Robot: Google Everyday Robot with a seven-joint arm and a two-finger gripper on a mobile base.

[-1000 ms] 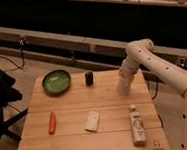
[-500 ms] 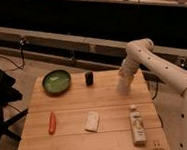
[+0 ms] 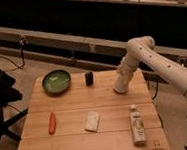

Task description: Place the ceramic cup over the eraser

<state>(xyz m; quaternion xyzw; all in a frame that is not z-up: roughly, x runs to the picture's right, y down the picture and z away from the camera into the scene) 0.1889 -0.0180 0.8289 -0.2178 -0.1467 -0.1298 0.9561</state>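
While the last sec is compared, slight change found: arm (image 3: 159, 65) and pincer (image 3: 122, 77) have shifted a little w/ the cup, other items sit as before.

Pincer: low over the bench (image 3: 110, 104), right-rear area, right of the eraser (image 3: 89, 78) and apart from it. How far open: cannot tell. Its tip merges w/ a white tapered form, prob. the ceramic cup (image 3: 120, 88), resting on or just above the boards. Held or merely touched: held.

Eraser: upright, uncovered, rear-centre, near the green bowl (image 3: 56, 82) on its left.

Other items: orange stick (image 3: 51, 122), flat pale piece (image 3: 92, 121), bottle (image 3: 137, 127) lying front-right. None lies btwn cup & eraser.

Judgement: cup not yet over eraser, task at grasp/lift stage. Next move needs lift, a carry leftward, then lowering over the block.
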